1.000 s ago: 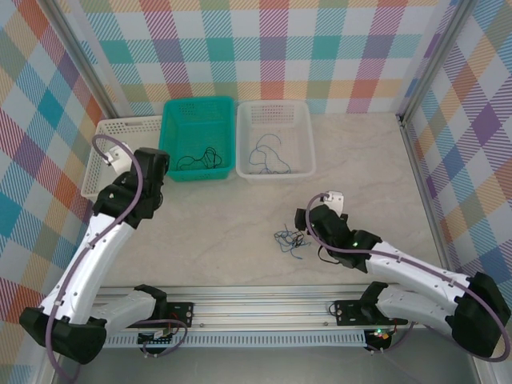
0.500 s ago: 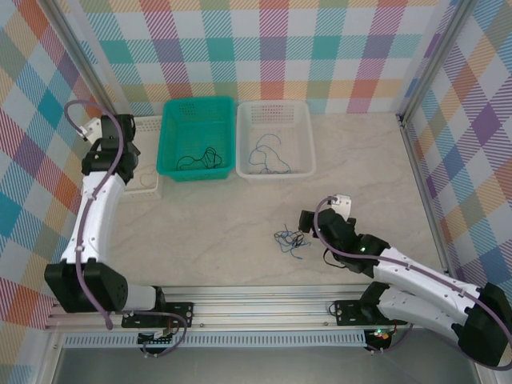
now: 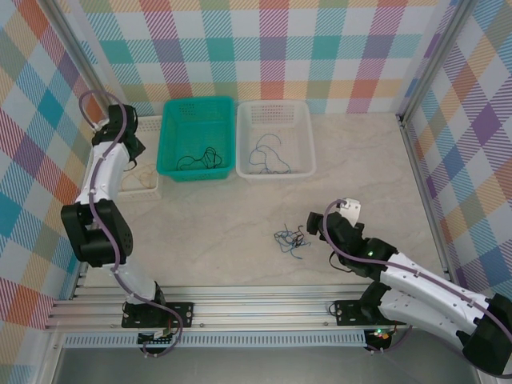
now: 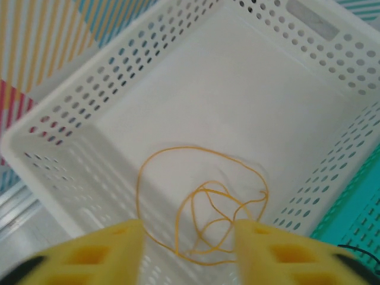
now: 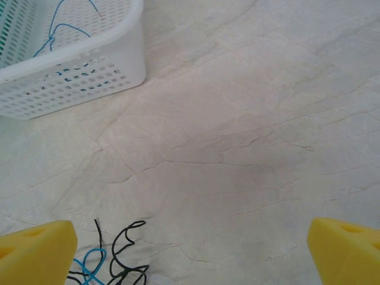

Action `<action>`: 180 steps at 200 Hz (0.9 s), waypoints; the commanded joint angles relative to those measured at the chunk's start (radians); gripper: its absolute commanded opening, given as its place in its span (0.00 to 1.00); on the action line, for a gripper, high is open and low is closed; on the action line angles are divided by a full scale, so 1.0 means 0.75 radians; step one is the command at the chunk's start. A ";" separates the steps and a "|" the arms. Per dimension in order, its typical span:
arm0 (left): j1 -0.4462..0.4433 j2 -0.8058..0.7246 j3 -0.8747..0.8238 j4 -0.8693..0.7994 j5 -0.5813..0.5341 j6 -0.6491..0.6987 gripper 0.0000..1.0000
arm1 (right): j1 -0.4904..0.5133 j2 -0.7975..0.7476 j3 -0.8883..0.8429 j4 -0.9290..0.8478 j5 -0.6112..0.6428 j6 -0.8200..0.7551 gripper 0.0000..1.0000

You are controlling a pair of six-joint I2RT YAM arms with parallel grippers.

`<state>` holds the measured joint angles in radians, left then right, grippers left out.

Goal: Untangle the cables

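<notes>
While the tangled clump (image 3: 290, 238) of blue and black cables is left on the tabletop (image 3: 240, 216), close to the near edge and a bit right of the middle, its long axis is seen running roughly along that edge, with one blue tail pointed at the edge. The right gripper (image 3: 316, 222) is parked just right of it, fingers spread wide, nothing gripped.

At the far left corner the left gripper (image 4: 189, 231) is held over the white basket (image 4: 71, 119), fingers partly apart with nothing between them. The yellow cable (image 4: 205, 205) is laid on the basket floor in loose loops, so no clear axis can be picked. A handle slot is seen near the basket rim.

Compared with a second ago, the left arm has been swung further into that corner, its pinched fingers have been opened, and the right gripper has been nudged slightly toward the right edge.
</notes>
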<state>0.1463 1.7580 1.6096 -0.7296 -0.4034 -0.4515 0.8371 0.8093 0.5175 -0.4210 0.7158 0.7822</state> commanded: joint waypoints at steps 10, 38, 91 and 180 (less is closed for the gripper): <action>0.020 0.058 0.116 -0.097 0.102 0.021 0.99 | -0.004 -0.004 -0.019 -0.061 0.044 0.009 1.00; 0.018 0.079 0.143 -0.151 0.127 0.011 1.00 | -0.004 0.011 -0.013 -0.055 0.042 0.000 1.00; 0.018 -0.126 -0.045 0.042 0.476 -0.016 1.00 | -0.004 0.056 -0.005 -0.018 0.036 -0.022 1.00; 0.021 -0.477 -0.521 0.532 1.041 -0.190 1.00 | -0.006 0.172 0.032 0.075 -0.130 -0.013 1.00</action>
<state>0.1471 1.4860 1.3190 -0.4873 0.2501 -0.5388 0.8368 0.9287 0.5171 -0.4023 0.6636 0.7742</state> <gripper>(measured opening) 0.998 0.997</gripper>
